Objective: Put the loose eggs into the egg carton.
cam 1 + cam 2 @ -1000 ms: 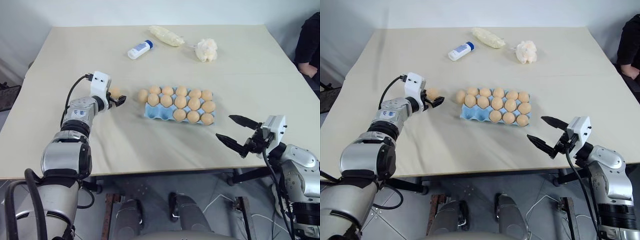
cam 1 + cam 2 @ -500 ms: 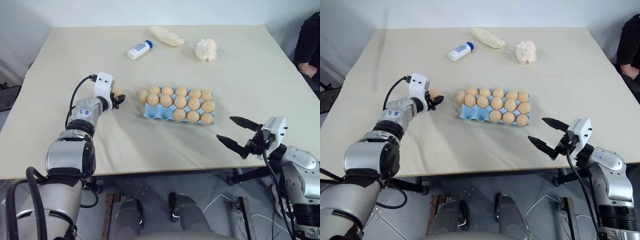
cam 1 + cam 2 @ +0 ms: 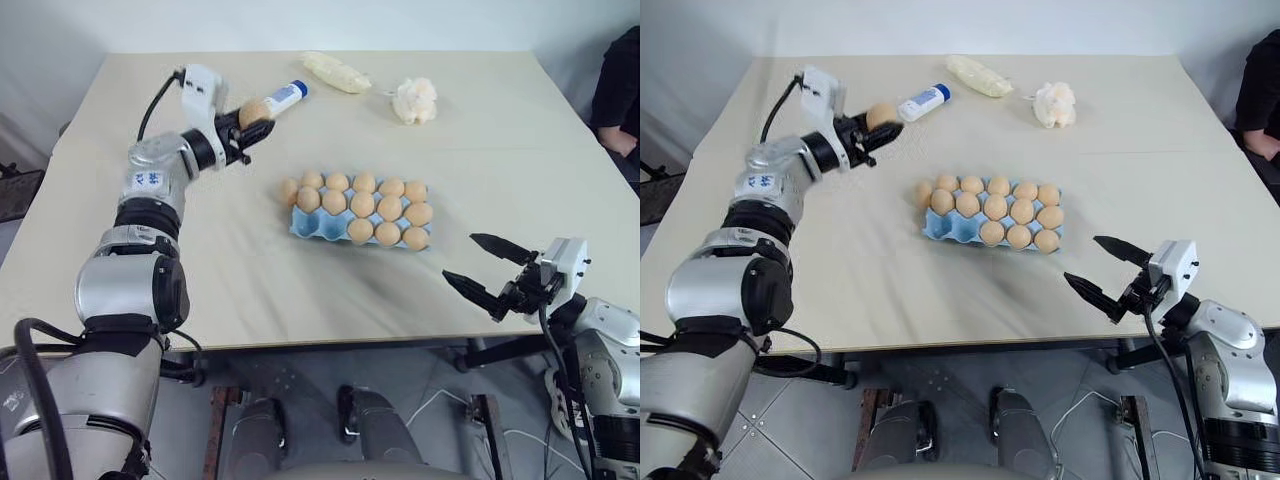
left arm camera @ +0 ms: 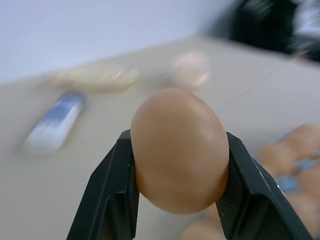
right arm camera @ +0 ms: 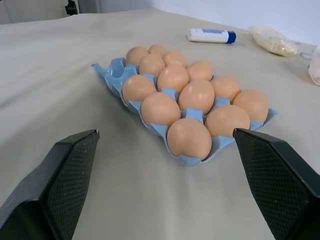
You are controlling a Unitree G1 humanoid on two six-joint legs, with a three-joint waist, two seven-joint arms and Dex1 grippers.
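Since a second ago the smooth tan-orange oval egg [image 3: 254, 112] has been lifted off the beige table [image 3: 78, 259] by the left gripper [image 3: 252, 128] and carried up and toward the far side, and the camera itself has shifted a bit too.

Left eye view: the egg is clamped between the two black fingers, held in the air just in front of the white bottle with the blue cap [image 3: 285, 97]. The left arm is stretched forward, its gripper roughly level and aimed toward the robot's right. The light blue moulded egg carton [image 3: 303, 226] sits mid-table, its front-left cups seen empty; one more loose egg [image 3: 289, 191] is seen touching the carton's left end. The right gripper [image 3: 489, 279] is hovering inside the table's near edge, fingers spread wide, holding nothing.

Left wrist view: the egg is pinched only at its sides, bulging above the pads [image 4: 123, 176], so a slip during the swing over to the carton looks like the main risk, or a crack if it's squeezed harder.

Right wrist view: the carton's far-left cups look free; a careless drop could knock the neighbouring eggs.
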